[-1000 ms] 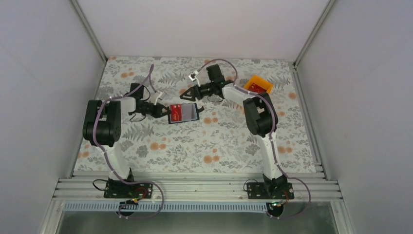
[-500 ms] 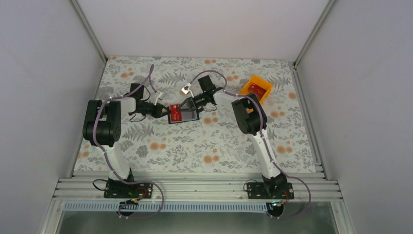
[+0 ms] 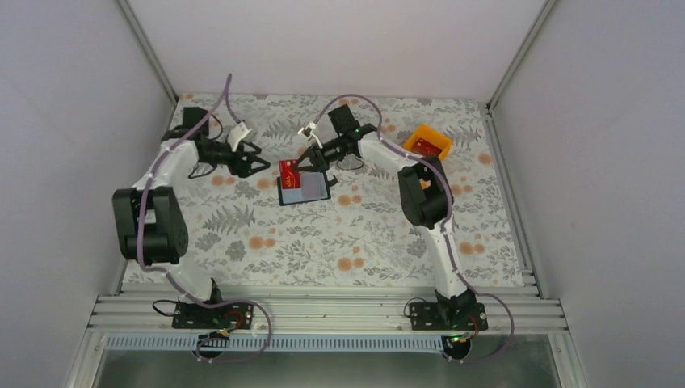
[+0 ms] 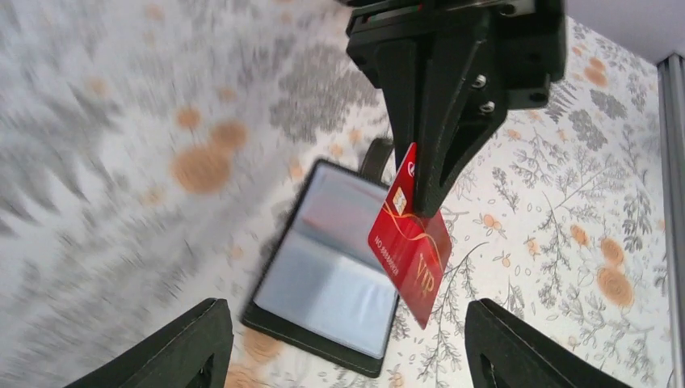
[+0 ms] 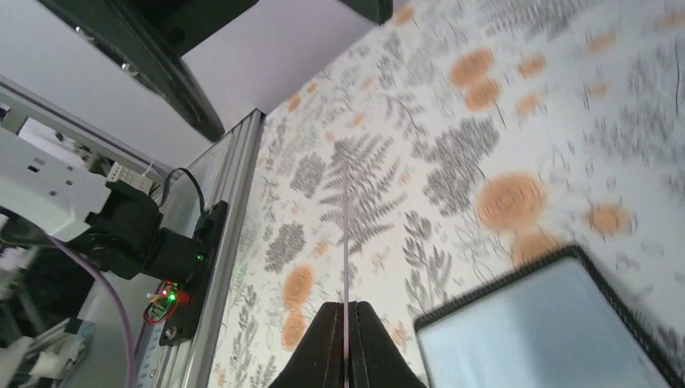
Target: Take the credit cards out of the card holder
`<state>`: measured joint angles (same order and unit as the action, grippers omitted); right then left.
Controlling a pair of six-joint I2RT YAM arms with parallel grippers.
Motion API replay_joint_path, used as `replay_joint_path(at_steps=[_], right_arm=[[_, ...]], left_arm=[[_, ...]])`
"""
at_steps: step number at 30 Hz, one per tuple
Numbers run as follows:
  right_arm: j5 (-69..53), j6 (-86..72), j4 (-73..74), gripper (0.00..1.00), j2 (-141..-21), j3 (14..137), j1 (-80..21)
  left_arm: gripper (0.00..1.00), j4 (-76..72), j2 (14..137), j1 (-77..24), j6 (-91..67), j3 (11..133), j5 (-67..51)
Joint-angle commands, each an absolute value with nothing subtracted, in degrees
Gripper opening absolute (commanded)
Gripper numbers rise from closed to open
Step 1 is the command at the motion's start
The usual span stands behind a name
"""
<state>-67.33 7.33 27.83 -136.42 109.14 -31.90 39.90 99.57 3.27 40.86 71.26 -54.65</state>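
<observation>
The card holder lies open on the table, black with grey-blue pockets, and no card shows in those pockets. A red credit card hangs just above the holder's left part, pinched at its top edge by my right gripper, which is shut on it. In the left wrist view the card shows gold "VIP" lettering. In the right wrist view the card is edge-on between the shut fingers. My left gripper stands open to the left of the holder, touching nothing.
An orange bin stands at the back right with something red inside. The floral tablecloth covers the table, and white walls close it in on three sides.
My left gripper let go of the card holder, opened and rose. My right gripper came in, shut on a red card and lifted it from the holder.
</observation>
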Motion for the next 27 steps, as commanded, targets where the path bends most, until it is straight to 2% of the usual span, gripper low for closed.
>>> replay_joint_path(at_steps=[1, 8, 12, 14, 16, 17, 20, 27], right_arm=[[-64.6, 19.8, 38.0, 0.04, -128.0, 112.7, -33.7], [-56.7, 26.0, 46.1, 0.04, -122.7, 114.3, -36.8], [-53.9, 28.9, 50.2, 0.04, -120.9, 115.1, -38.7], [-51.5, 29.8, 52.0, 0.04, -120.1, 115.6, -39.6], [-50.3, 30.3, 52.7, 0.04, -119.4, 115.7, -40.0], [-50.4, 30.5, 52.8, 0.04, -119.0, 115.8, -40.0], [-50.3, 30.8, 52.5, 0.04, -117.9, 115.7, -40.0], [-49.1, 30.9, 51.4, 0.04, -116.0, 115.5, -40.0]], left_arm=[[0.73, 57.3, 93.5, 4.0, 60.8, 77.4, -59.0], [0.74, 67.8, 92.6, 0.6, 69.0, 82.5, -59.2], [0.73, 68.9, 92.0, -1.7, 67.7, 84.5, -58.2], [0.66, 70.3, 92.1, -2.6, 68.2, 85.3, -57.6], [0.5, 71.3, 92.0, -3.6, 69.1, 84.9, -56.9], [0.41, 71.5, 91.8, -4.0, 69.2, 84.6, -56.5], [0.04, 72.1, 91.7, -4.5, 69.3, 84.2, -56.1], [0.03, 73.4, 91.7, -4.5, 67.9, 85.4, -56.6]])
